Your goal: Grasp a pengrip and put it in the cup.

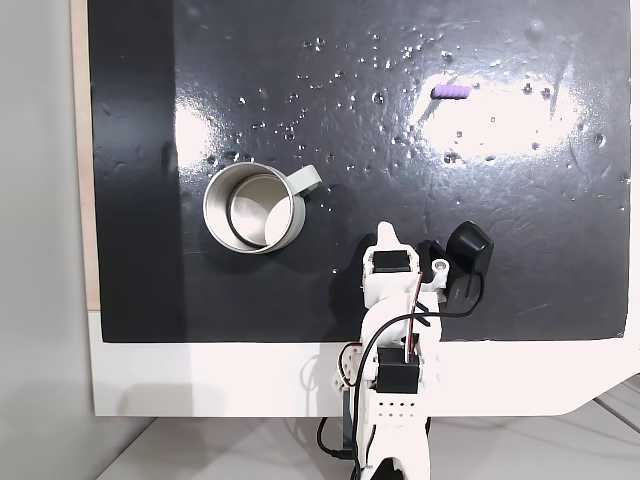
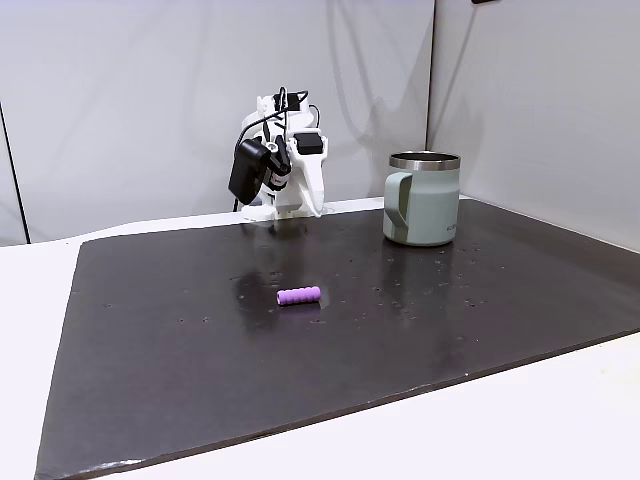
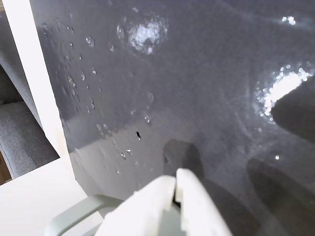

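- The tool sits folded back at the near edge of the black mat in the overhead fixed view, fingers pressed together with nothing between them.
- The pengrip lies flat on the mat right of its middle in the upper part of that view, well away from the tool.
- The cup stands upright on the left half of the mat, handle pointing right.
- In the side fixed view the pengrip is mid-mat, the cup well apart from it.

Surface: dark mat, open between the hand and the pengrip; nothing stands in that lane. Cup: sole obstacle, upright, well apart from the pengrip, mouth unobstructed above.
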You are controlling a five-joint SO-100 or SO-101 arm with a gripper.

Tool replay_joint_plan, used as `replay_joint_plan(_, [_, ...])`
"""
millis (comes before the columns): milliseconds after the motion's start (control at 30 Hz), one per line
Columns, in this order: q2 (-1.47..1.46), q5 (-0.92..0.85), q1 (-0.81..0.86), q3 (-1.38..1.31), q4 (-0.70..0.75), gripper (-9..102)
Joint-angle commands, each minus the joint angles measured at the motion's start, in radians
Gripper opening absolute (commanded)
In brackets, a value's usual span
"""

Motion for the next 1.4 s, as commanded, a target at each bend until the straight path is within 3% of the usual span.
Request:
replay_joint_plan(0, [0.008, -0.020, -0.026, -0.006, -0.049, 0])
replay_joint_plan(433, [0.008, -0.020, -0.018, -0.002, -0.069, 0])
replay_joint_plan(667, [-0.009, -0.066, -0.006, -0.175, -0.071, 0])
replay_joint_plan(1033, [-0.716, -0.123, 0.089, -0.799, -0.043, 1])
replay_joint_plan(1367, [-1.261, -0.126, 0.124, -1.327, 0.143, 13])
